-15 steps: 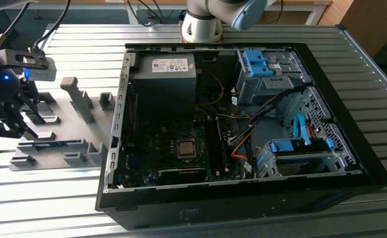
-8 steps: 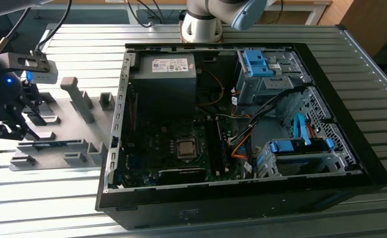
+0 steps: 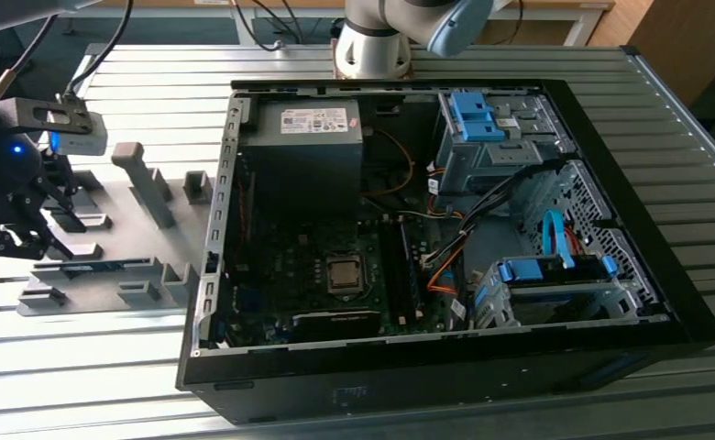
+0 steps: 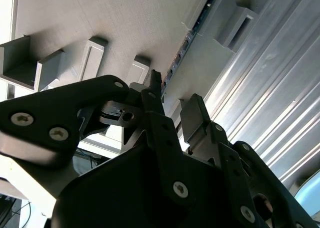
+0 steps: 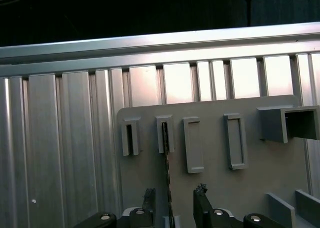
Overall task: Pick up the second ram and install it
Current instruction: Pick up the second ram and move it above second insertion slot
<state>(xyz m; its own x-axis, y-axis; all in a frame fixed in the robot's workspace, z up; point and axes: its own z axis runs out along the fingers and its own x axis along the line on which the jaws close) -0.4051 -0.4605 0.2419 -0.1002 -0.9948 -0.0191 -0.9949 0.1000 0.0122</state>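
The second ram stands on edge in the slotted holders of a grey fixture plate; it looks like a thin dark strip with small chips. In the second wrist view the ram runs along the same holders. My gripper hangs just above the ram and is open. One black finger is on each side of the stick, with a gap to it on both sides. The exterior view has the gripper low over the plate, on that view's left.
An open black computer case lies on the ribbed metal table, to the exterior view's right of the plate. Inside are the mainboard with its processor socket, cables and blue drive-bay clips. Grey blocks stand up from the plate.
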